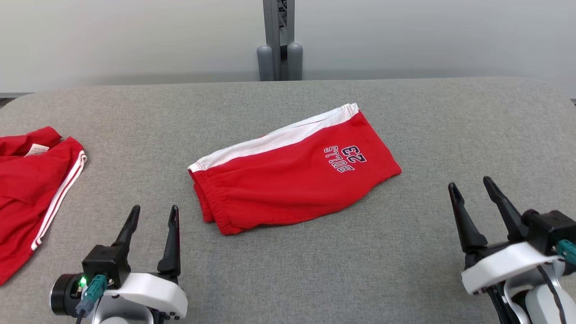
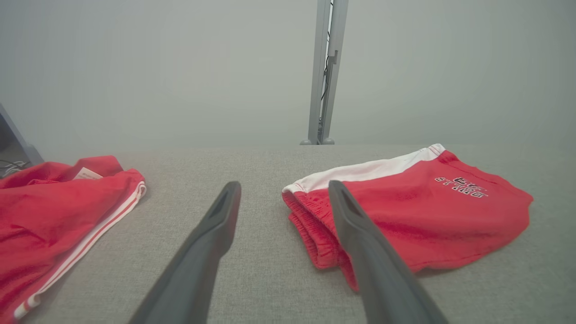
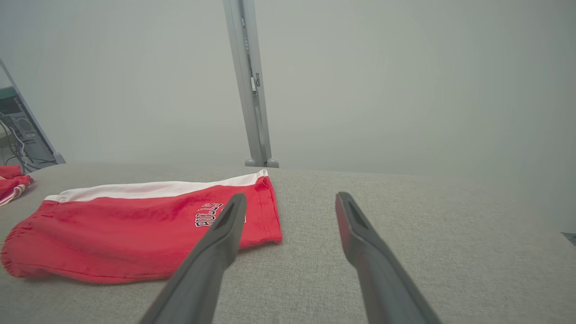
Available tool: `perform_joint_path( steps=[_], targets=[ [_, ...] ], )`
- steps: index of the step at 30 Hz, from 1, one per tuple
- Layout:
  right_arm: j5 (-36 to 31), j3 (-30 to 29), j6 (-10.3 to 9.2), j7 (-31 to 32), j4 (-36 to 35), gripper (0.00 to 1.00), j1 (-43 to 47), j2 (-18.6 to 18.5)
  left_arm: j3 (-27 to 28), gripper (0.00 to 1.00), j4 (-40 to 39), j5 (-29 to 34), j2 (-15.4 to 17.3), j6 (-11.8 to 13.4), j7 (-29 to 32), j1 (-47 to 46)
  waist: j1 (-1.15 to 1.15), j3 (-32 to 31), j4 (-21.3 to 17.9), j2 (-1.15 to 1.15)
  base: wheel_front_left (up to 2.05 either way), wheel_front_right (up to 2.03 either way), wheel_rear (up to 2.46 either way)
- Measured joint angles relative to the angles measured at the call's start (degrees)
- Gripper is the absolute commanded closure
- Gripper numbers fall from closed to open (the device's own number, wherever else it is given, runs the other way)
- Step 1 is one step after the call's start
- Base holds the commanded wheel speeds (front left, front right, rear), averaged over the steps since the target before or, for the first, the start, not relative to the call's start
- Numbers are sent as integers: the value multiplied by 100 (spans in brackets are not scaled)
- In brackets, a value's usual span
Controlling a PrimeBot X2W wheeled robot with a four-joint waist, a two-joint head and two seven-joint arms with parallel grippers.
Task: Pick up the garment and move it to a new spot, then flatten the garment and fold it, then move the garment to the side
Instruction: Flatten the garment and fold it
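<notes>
The left pincer (image 1: pixel 155 209) and the right pincer (image 1: pixel 470 182) are both released and empty, with their fingers spread. Each hangs nearer than the shorts (image 1: pixel 292 180), one off either end, probably ready to take both ends together. The shorts lie folded flat on the grey worktop (image 1: pixel 405 270), waistband toward the left pincer, so the sideways move seems due. Well left of the shorts lies another red garment (image 1: pixel 27 193), probably set aside.

grey table (image 1: pixel 315 270) | red striped garment (image 1: pixel 27 189): left edge | grey post (image 1: pixel 279 40): behind
</notes>
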Motion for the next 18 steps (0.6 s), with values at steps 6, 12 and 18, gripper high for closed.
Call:
perform_joint_path(
  steps=[6, 12, 18],
  targets=[
    [-135, -279, 0, 365, -623, 0, 455, 183, -49, 0, -151, 5, 86, 76, 160, 130, 0, -28, 33, 0, 0, 0, 0],
    [-255, -358, 0, 570, -961, 0, 563, 297, -83, 0, -247, 8, 105, 100, 218, 125, 0, 45, 65, 0, 0, 0, 0],
    [-274, -368, 0, 665, -1093, 0, 561, 333, -98, 0, -269, 5, 103, 101, 226, 98, 0, 114, 117, 0, 0, 0, 0]
  ],
)
